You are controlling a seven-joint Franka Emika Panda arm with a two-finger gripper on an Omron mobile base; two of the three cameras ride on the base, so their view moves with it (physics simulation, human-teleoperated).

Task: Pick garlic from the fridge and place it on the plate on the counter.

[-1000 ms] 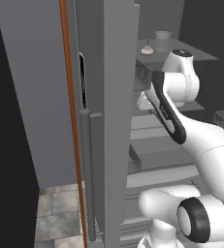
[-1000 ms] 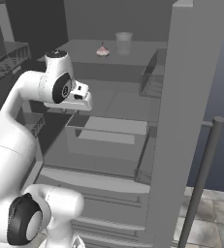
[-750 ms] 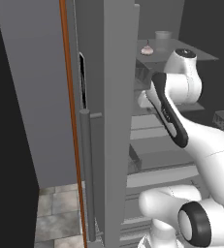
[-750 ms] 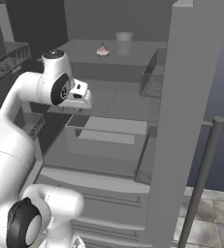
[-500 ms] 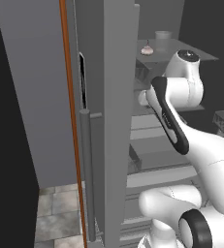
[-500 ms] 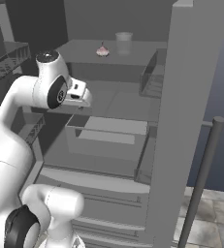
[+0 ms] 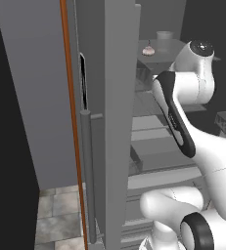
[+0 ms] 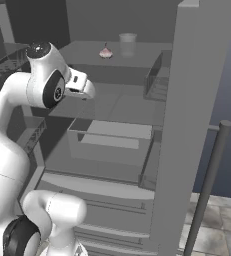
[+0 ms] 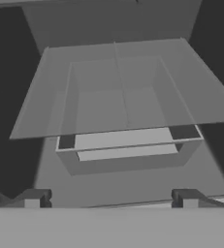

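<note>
We're parked at the open fridge (image 8: 197, 100), arm raised in front of the shelves. Gripper (image 9: 108, 197) points down and forward into the compartment; in the hand view the two dark fingertips (image 9: 33, 197) sit wide apart at the bottom corners, nothing between them, so spread and empty. In the right base view the hand (image 8: 79, 85) hangs just past the wrist, at mid-shelf height, above the drawer.

Directly under the hand: a glass shelf (image 9: 123, 87) with a grey drawer (image 9: 125, 150) below it, both seen through the hand camera. The drawer (image 8: 109, 142) also shows in the right base view, with a wire door bin (image 8: 157, 80) to its right.

Near side, left base view: the fridge door edge and its vertical bar handle (image 7: 87, 176), with an orange-brown cabinet edge (image 7: 70, 122) beside it.

Farthest back: garlic (image 8: 105, 52) sits on the top shelf, well above and beyond the gripper, not touched. A translucent grey cup (image 8: 128, 44) stands just to its right, apart from it. Same pair in the left base view: garlic (image 7: 147, 50), cup (image 7: 164, 38).
</note>
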